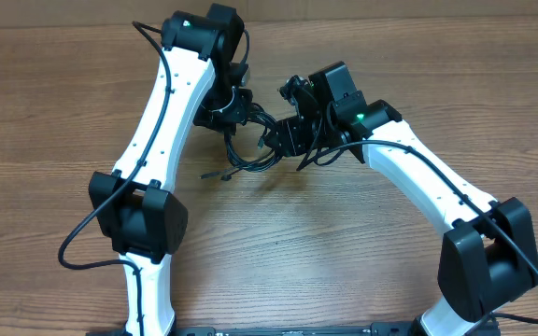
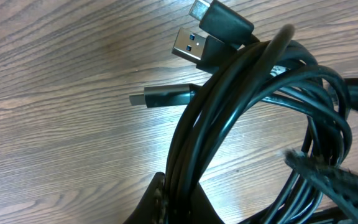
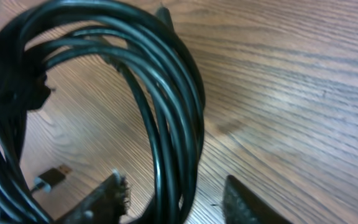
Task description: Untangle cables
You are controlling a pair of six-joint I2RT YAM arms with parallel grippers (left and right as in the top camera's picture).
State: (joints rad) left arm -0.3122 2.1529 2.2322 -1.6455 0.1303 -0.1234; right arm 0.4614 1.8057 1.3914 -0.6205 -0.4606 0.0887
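Black cables (image 1: 250, 154): thin cords bunched in one tangled coil, mid-counter, between the two wrists.
Counter (image 1: 297, 243): light wood grain.
Left fingers (image 2: 163, 202): together, clamped on several strands of the coil at the bottom edge of the left wrist view. The strands rise out of the grip and loop off to the right.
Right fingers (image 3: 107, 202): apart, one on each side of the coil's loop, with a bundle of strands running down between them. Can't tell whether either pad touches a cord.
USB-A plug (image 2: 188, 45): silver shell, blue insert, sticking out of the coil's top, pointing left.
Second plug (image 2: 160, 98): dark, just below the USB-A plug, also pointing left, over bare counter.
Third plug (image 2: 199, 9): at the frame's top edge, partly cut off, type unclear.
Loose ends (image 1: 215, 174): two cord tails trailing out left of the coil in the overhead view, lying on the counter.
Arms: both wrists lean in over the coil, near each other.
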